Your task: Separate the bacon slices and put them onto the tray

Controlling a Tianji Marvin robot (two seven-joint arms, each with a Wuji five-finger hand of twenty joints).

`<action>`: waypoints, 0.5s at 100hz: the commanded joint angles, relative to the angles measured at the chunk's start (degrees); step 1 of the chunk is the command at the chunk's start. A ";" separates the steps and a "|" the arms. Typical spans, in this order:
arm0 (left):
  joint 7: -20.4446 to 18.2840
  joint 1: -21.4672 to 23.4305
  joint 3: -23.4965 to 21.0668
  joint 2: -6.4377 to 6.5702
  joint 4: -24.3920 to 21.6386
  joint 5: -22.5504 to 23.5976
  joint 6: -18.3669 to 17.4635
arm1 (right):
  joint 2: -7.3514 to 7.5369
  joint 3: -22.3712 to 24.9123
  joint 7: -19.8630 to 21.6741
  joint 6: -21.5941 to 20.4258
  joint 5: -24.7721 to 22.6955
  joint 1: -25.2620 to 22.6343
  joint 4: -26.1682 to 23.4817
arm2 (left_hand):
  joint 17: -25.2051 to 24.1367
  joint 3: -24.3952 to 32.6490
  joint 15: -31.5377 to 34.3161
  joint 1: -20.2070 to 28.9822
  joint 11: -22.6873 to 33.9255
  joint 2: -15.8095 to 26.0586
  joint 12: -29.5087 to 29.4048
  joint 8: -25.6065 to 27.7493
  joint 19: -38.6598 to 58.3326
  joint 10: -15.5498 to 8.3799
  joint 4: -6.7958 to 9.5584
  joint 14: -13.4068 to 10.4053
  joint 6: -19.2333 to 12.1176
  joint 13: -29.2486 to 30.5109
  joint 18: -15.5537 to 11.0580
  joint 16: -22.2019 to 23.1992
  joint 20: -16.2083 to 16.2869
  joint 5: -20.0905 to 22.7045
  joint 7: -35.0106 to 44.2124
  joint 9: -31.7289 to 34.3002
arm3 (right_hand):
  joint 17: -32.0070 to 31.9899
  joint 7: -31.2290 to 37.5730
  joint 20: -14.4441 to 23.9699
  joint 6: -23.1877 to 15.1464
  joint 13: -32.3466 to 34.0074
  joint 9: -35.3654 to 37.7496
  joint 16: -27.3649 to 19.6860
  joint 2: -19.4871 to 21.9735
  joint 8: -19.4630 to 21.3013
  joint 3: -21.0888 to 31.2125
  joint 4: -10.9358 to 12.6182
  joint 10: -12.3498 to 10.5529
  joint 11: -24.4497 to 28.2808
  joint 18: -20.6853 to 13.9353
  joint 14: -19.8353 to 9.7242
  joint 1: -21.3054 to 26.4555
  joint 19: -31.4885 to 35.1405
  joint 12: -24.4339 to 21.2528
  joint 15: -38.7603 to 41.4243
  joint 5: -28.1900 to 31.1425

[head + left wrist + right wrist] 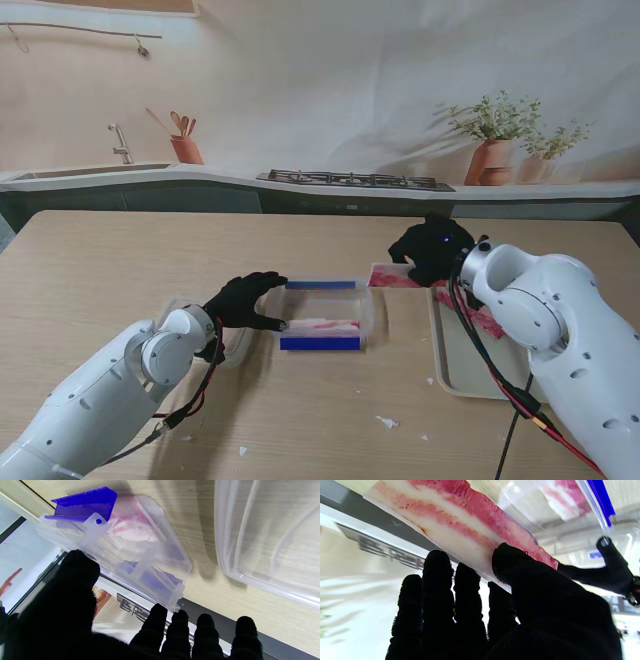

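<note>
The container (322, 312) sits near the table's (90, 280) middle, with bacon (325, 325) lying inside it. The left hand (243, 300) is at the container's nine o'clock, touching its wall, and a lid (232, 345) lies on the table at about eight o'clock from the container, beside that hand. The tray (470, 375) lies at the container's three to four o'clock. The right hand (432, 250) is at the container's two o'clock, over the tray's far corner, with a bacon slice (400, 277) pinched between thumb and fingers (437, 565).
</note>
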 commanded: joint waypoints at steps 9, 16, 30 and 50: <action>-1.20 0.54 0.61 -0.11 0.51 0.28 0.14 | 0.96 4.11 -0.11 -0.18 -4.71 -5.08 -0.31 | -0.26 1.58 -1.13 1.77 0.28 -3.84 0.31 0.53 -2.58 -2.57 0.56 -1.57 0.65 -1.96 0.05 -0.44 1.21 -0.12 0.30 -0.56 | -1.06 3.67 0.79 -1.69 0.52 0.38 0.67 1.53 2.02 3.00 -0.80 -0.62 -0.50 1.41 -0.95 4.11 -0.31 0.89 0.26 2.51; -1.18 0.53 0.68 -0.12 0.46 0.30 0.13 | 0.92 5.59 -0.98 0.15 -6.45 -6.89 -0.21 | -0.26 1.55 -1.14 1.79 0.27 -3.84 0.30 0.53 -2.58 -2.54 0.57 -1.54 0.63 -1.96 0.05 -0.45 1.22 -0.13 0.30 -0.58 | -1.05 3.63 0.82 -1.73 0.44 0.31 0.66 1.59 2.09 2.87 -0.82 -0.66 -0.49 1.41 -1.02 4.09 -0.34 1.04 0.16 2.46; -1.12 0.45 0.86 -0.15 0.50 0.32 0.28 | 0.94 7.81 -1.46 0.78 -9.51 -9.75 0.13 | -0.24 1.53 -1.14 1.90 0.25 -3.87 0.30 0.54 -2.57 -2.50 0.60 -1.50 0.72 -1.96 0.05 -0.46 1.22 -0.12 0.31 -0.57 | -1.26 3.54 0.83 -1.85 0.35 0.16 0.66 1.84 2.20 2.75 -0.78 -0.75 -0.58 1.37 -1.08 4.12 -0.53 1.20 0.01 2.35; -1.20 0.46 0.97 -0.12 0.45 0.44 0.56 | 0.98 10.25 -1.00 1.25 -11.91 -12.91 -0.02 | -0.27 1.48 -1.13 1.87 0.27 -3.82 0.32 0.54 -2.58 -2.53 0.61 -1.52 0.68 -1.96 0.04 -0.46 1.22 -0.09 0.31 -0.55 | -1.45 3.45 0.82 -2.19 0.10 0.06 0.63 2.01 2.42 2.45 -0.77 -0.99 -0.69 1.33 -1.32 3.98 -0.88 1.35 -0.30 2.22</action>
